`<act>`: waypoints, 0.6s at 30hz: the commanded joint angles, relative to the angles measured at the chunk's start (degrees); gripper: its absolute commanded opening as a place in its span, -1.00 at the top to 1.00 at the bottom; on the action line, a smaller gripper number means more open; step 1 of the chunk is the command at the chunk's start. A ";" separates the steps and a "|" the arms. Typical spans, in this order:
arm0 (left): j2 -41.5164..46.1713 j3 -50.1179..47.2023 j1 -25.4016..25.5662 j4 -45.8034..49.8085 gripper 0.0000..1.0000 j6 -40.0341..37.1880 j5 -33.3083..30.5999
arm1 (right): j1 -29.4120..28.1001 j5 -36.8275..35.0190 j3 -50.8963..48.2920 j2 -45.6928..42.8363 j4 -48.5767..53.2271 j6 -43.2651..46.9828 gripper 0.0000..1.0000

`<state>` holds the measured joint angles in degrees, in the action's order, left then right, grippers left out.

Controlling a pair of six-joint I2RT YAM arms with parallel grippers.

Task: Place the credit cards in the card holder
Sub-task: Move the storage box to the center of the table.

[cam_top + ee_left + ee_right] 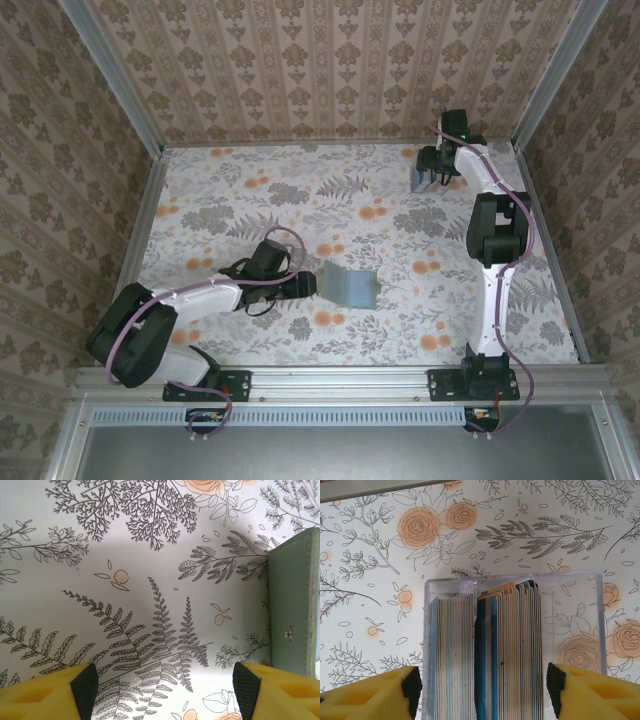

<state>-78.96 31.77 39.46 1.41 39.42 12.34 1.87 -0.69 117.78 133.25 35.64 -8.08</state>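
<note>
The left gripper (306, 284) is in the lower left of the top view, low over the floral worktop (300, 200), and its jaws stand wide with nothing between them. In the left wrist view the left gripper (165, 687) has only the cloth pattern between its yellow fingers (45, 695). The green holder (350, 285) lies just beside it, near the middle of the frame. At the right edge of the wrist view the holder (292, 605) shows a stitched border and a small snap. The right gripper (428, 180) is in the upper right of the top view, over a clear box (420, 182). In the right wrist view the right gripper (482, 690) is also wide. The box (575, 630) is below it, and many cards (455, 655) stand on edge inside. I cannot tell if the fingers touch the box.
</note>
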 commanded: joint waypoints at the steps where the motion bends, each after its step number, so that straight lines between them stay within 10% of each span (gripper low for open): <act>1: 3.82 0.79 -0.13 2.86 -0.55 -0.06 -0.49 | 0.24 -1.11 -0.53 1.29 0.93 -0.45 -0.41; 18: -0.53 11.16 3.07 8.18 -0.83 -3.22 1.33 | 0.24 1.97 -3.17 1.42 1.10 -0.97 -0.32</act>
<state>-77.89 40.86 41.87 7.07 37.80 14.28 1.89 -0.34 115.57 133.27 35.55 -8.34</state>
